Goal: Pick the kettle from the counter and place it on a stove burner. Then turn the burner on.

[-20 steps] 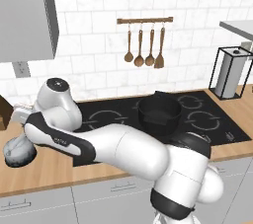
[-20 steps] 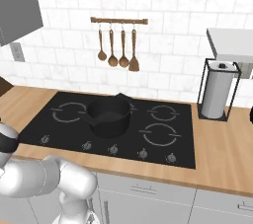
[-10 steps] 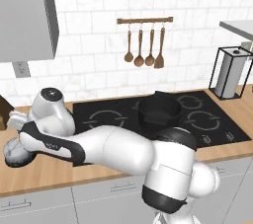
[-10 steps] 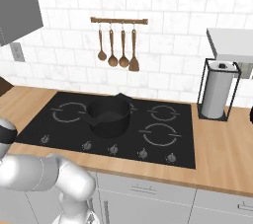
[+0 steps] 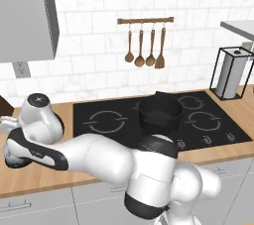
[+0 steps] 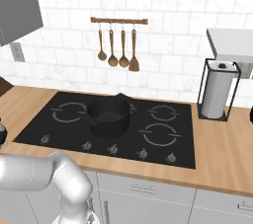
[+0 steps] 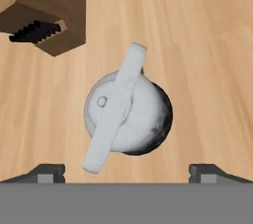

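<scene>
The wooden desk [image 7: 197,45] carries the task's thing at its left end, well apart from the black hob [image 5: 163,120] and its wide white burner ring [image 5: 105,120]. A black pot [image 5: 159,112] stands on the hob. In the hand view the kettle [image 7: 129,114] sits upright on the bare desk, near a brown wooden block [image 7: 47,8], directly below the gripper [image 7: 126,171], whose jaws stand spread wide, holding nothing. Judged rigid, smooth and probably slippery on its rounded metal body, the kettle is best taken by its arched handle [image 7: 114,109], which runs diagonally over the lid, jaws closing across its width.
</scene>
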Tool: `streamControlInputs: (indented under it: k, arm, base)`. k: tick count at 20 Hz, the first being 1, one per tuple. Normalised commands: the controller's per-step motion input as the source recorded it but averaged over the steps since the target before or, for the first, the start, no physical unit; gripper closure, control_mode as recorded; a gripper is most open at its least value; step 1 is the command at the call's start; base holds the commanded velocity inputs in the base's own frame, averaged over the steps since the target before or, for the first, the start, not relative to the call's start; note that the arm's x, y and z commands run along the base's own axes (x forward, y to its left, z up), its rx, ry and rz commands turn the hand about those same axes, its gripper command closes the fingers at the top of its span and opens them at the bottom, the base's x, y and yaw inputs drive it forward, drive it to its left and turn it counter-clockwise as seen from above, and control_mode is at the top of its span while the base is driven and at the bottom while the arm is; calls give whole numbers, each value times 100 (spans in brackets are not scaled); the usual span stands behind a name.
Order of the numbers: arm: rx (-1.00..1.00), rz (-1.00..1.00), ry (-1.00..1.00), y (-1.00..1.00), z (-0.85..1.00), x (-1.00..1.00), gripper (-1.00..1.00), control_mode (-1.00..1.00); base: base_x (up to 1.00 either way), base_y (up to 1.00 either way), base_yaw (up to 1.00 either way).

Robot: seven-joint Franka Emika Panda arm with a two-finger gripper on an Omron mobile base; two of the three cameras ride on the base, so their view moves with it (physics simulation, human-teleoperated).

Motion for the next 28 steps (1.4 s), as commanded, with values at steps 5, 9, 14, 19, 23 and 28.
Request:
streamControlInputs:
  k: [5,9,14,19,23,28]
  arm:
    - [-4,-2,0,9,-17,27,-100,-100]
    - [-7,0,0,0,-38,26,-100,-100]
    - [-4,0,0,0,-41,25,-100,-100]
    - [0,0,0,0,-9,27,100,-100]
    - [0,0,0,0,0,9,100,-100]
    - [0,0,-1,0,0,1,100,-100]
  base:
    - [0,0,0]
    - [0,0,0]
    - [0,0,0]
    - [0,0,0]
    - [0,0,0]
    - [0,0,0]
